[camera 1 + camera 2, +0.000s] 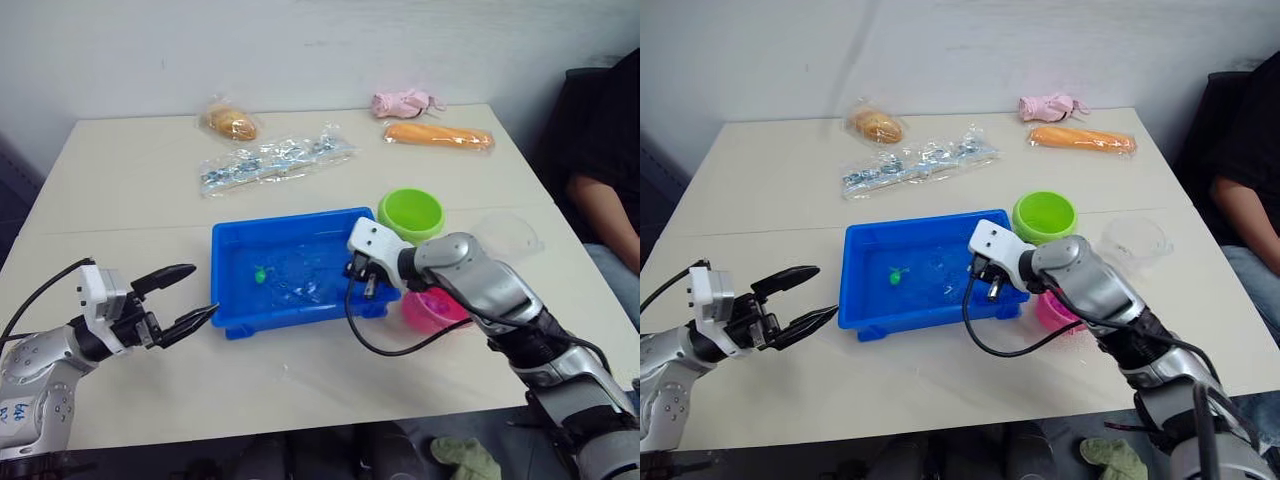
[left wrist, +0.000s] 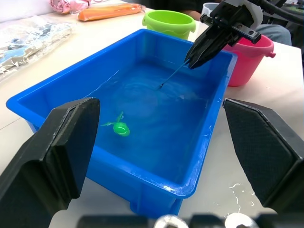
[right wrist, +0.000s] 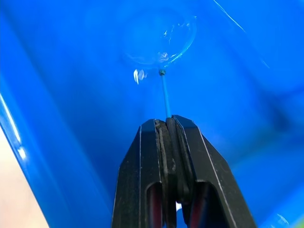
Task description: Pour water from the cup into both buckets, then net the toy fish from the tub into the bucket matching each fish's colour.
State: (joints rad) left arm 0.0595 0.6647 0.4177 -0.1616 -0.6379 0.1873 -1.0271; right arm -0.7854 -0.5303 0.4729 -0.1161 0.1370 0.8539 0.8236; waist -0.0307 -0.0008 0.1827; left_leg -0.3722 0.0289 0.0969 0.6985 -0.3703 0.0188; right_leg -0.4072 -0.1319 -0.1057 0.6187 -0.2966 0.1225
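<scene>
The blue tub [image 1: 285, 312] sits mid-table, holding water and one green toy fish [image 1: 259, 273] near its left side; that fish [image 2: 119, 128] floats in the left wrist view too. My right gripper [image 1: 362, 282] hangs over the tub's right end, shut on the thin blue handle of a small net [image 3: 165, 92], whose clear ring dips into the water. The lime green bucket [image 1: 410, 212] stands behind the tub's right corner. The pink bucket [image 1: 435, 310] is partly hidden under my right arm. The clear cup [image 1: 505, 235] stands right of the green bucket. My left gripper [image 1: 205, 290] is open beside the tub's left front corner.
Bagged items line the back of the table: a bread roll [image 1: 230, 122], a clear bag of small blue pieces [image 1: 270, 160], an orange carrot-like bag [image 1: 438, 135] and a pink cloth toy [image 1: 403, 102]. A person [image 1: 605, 170] sits at the right edge.
</scene>
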